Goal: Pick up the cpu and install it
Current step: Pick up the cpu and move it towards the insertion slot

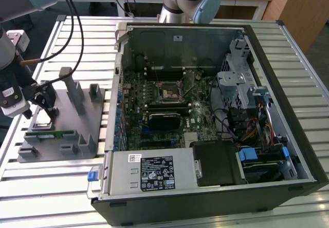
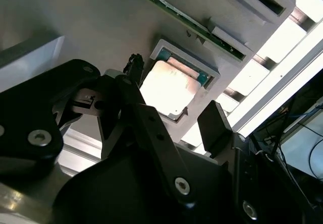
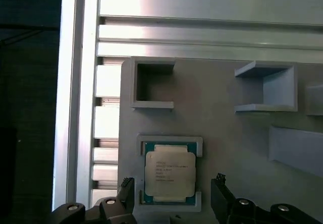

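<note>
**Jaws wide, pick in hand**

We're at the pick: the black gripper (image 3: 172,187) hangs, jaws spread wide, a finger either side of the square silvery-topped cpu (image 3: 169,172), not yet gripping. It lies nested on the grey fixture plate (image 1: 77,128), at the exterior view's lower left. Closing, we judge, wants square, gentle edge contact.

Open computer case (image 1: 180,45), grey fixture (image 1: 72,124)

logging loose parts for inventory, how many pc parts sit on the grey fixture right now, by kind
cpu: 1
green memory stick: 1
total on the grey fixture: 2
</note>
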